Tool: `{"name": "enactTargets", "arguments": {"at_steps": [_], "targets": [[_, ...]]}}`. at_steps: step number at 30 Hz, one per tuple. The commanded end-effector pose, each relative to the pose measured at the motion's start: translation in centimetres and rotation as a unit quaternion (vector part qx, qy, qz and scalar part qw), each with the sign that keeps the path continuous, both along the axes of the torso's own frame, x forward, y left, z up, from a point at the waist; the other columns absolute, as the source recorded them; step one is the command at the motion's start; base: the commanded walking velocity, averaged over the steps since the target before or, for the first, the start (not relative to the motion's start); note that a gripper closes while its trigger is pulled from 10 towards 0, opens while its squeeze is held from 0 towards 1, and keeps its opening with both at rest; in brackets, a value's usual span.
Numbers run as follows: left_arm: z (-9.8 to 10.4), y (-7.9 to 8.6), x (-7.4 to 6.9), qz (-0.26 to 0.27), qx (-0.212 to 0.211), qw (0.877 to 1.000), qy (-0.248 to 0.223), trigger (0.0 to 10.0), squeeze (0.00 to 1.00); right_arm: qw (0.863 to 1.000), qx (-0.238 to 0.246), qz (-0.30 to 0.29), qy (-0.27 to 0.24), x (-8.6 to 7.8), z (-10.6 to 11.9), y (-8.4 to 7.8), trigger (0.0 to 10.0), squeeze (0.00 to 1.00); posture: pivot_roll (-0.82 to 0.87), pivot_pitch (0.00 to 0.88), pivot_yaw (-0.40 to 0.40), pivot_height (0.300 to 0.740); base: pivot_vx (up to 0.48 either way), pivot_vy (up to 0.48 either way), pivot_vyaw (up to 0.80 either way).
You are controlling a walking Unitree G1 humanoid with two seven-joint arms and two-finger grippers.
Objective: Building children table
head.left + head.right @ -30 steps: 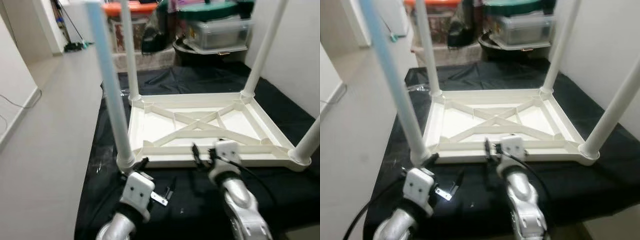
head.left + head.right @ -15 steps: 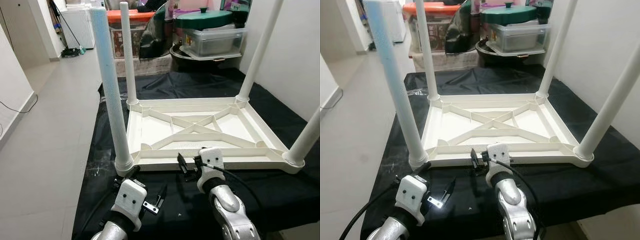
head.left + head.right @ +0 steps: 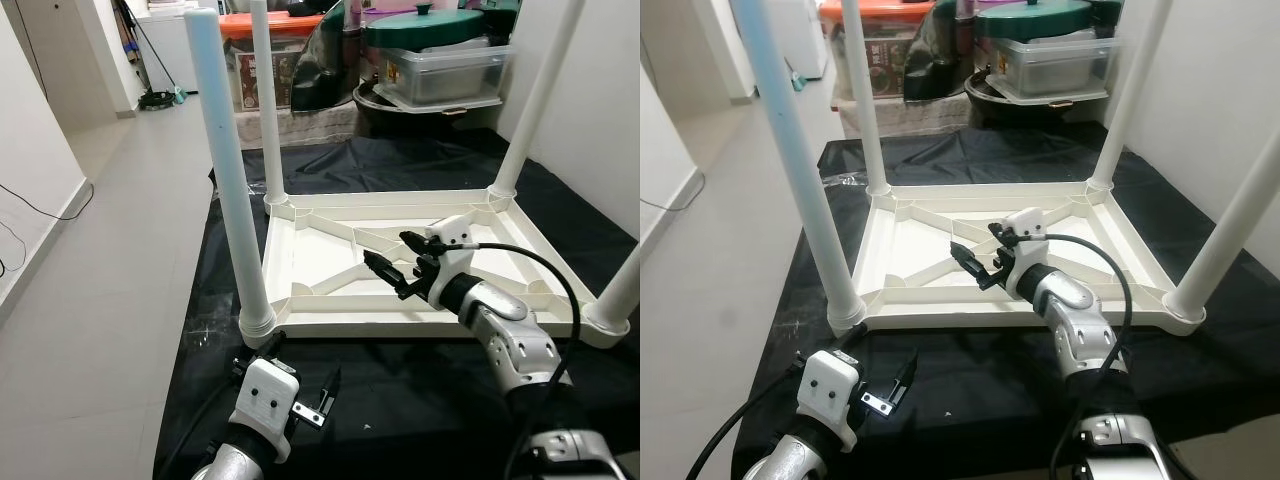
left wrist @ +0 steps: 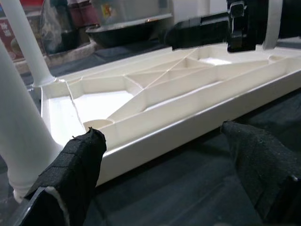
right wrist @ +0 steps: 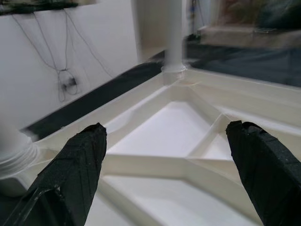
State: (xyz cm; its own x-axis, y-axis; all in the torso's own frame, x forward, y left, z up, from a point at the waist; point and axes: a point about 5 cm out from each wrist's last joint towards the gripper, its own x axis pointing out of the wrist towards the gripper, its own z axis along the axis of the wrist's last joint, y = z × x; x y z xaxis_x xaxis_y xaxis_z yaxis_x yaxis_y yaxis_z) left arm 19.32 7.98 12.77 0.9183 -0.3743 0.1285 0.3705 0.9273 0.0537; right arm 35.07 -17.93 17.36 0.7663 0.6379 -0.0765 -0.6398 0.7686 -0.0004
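A white plastic children's table [image 3: 330,300] lies upside down on a black cloth [image 3: 420,390], its four white legs pointing up. The near left leg [image 3: 231,190] stands in its corner socket. My right gripper [image 3: 386,252] hovers open over the crossed ribs [image 5: 155,165] of the underside, holding nothing. My left gripper [image 3: 302,364] is low over the cloth in front of the table's near rim [image 4: 188,127], close to the near left leg, and it is open and holds nothing. In the left wrist view the right gripper's black fingers [image 4: 207,30] show beyond the rim.
Storage boxes stand at the back: a clear one with a green lid [image 3: 440,60] and one with an orange lid [image 3: 272,45]. A white wall [image 3: 600,90] runs along the right. Bare floor [image 3: 110,220] with a loose cable lies to the left.
My right gripper has risen from the near rim and moved forward over the ribs. The left gripper stays low by the near left leg. The camera has shifted a little.
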Motion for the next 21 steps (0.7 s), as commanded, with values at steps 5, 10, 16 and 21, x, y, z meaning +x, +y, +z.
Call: {"name": "enactTargets", "arguments": {"at_steps": [5, 10, 16, 21], "targets": [[-0.1, 0.7, -0.8, 0.011, 0.008, 1.0, 0.014, 10.0, 0.0, 0.975, 0.004, 0.221, 0.019, -0.7, 1.4, 3.2, 10.0, 0.0, -0.03, 0.045, 0.005, 0.74, 0.0, 0.0, 0.0], [0.2, 0.9, -1.4, 0.016, 0.006, 1.0, 0.017, 10.0, 0.0, 0.962, -0.016, 0.274, 0.005, 0.3, 1.6, 6.6, 10.0, 0.0, -0.01, 0.062, 0.001, 0.74, 0.0, 0.0, 0.0], [0.3, 0.9, -1.7, 0.017, 0.005, 1.0, 0.018, 10.0, 0.0, 0.959, -0.017, 0.281, 0.0, 0.6, 1.8, 7.4, 10.0, 0.0, 0.0, 0.072, -0.008, 0.74, 0.0, 0.0, 0.0], [0.6, 1.0, -3.0, 0.031, 0.006, 0.999, 0.026, 10.0, 0.0, 0.964, 0.012, 0.264, -0.022, 1.6, 3.3, 11.1, 10.0, 0.0, 0.01, 0.122, -0.032, 0.74, 0.0, 0.0, 0.0]]}}
